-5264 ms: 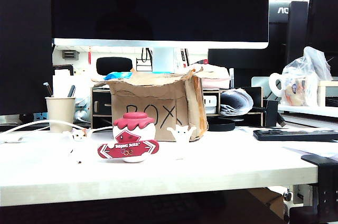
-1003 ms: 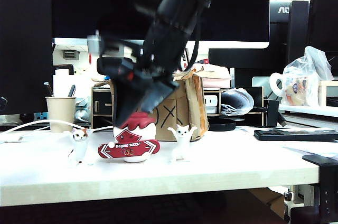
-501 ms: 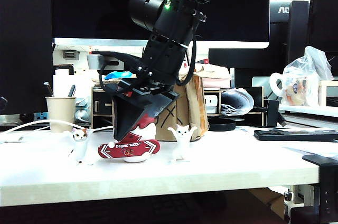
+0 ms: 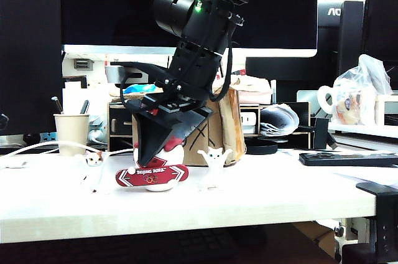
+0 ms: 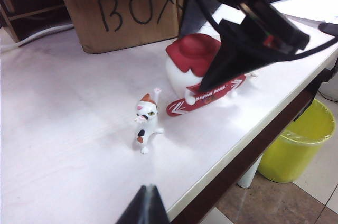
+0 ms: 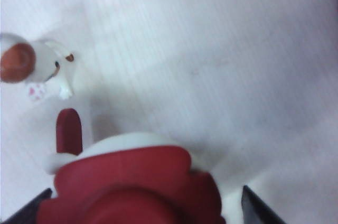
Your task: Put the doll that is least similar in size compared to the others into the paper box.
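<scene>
On the left of the exterior view a beige paper cup [image 4: 71, 133] with pens stands at the back of the white table [image 4: 261, 198], and in front of it the small calico cat figure [image 4: 93, 163] stands just left of the doll [image 4: 163, 165]. The left gripper [image 5: 143, 209] shows only as a dark fingertip at the edge of its own wrist view, well apart from every figure (whether it is open or closed cannot be told from that sliver). In the middle, the right gripper [image 4: 155, 142] points steeply down over the doll, its two dark fingers spread wide and straddling the red cap, one fingertip [image 6: 21, 214] on each side in the right wrist view, with nothing yet held. The doll sits upright on the table directly beneath and between those fingers, its red ribbon banner lying across the front, left to right, so the jaws appear to close across the round body rather than along the banner. The right arm is plainly the nearer one. Just behind the doll stands the paper box [image 4: 214, 128], open at its ragged top; the likely next step is to close, lift and carry backward. To the right, the white cat with raised arms [image 4: 213, 163] stands close beside the doll.
</scene>
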You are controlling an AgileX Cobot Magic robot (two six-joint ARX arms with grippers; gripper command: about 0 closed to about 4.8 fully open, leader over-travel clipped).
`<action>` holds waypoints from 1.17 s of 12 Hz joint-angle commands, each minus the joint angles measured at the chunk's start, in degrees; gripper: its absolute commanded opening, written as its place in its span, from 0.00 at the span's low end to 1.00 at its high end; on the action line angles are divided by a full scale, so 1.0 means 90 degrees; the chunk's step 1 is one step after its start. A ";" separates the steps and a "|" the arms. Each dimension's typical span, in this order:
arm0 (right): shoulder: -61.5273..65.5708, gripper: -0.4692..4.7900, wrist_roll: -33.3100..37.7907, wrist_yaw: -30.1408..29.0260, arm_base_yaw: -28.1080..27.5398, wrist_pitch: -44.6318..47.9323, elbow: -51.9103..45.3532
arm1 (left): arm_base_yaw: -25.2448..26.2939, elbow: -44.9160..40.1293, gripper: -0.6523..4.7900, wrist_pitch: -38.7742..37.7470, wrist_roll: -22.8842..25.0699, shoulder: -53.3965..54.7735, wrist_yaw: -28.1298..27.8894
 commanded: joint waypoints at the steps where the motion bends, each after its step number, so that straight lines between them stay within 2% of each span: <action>1: -0.0002 0.34 -0.0017 0.0044 -0.0002 -0.0036 0.0041 | 0.0007 0.0010 0.11 0.0036 0.0022 0.0010 0.0005; 3: -0.0019 0.31 -0.0010 0.0044 -0.0002 -0.0036 0.0083 | 0.0007 0.0010 0.11 0.0036 0.0022 0.0010 0.0005; 10: -0.1673 0.31 0.0250 -0.0032 0.0024 0.0102 0.0090 | 0.0007 0.0010 0.11 0.0036 0.0022 0.0010 0.0005; 14: -0.2300 0.31 0.0248 0.0000 -0.0010 0.1188 0.0100 | 0.0007 0.0010 0.11 0.0036 0.0022 0.0010 0.0005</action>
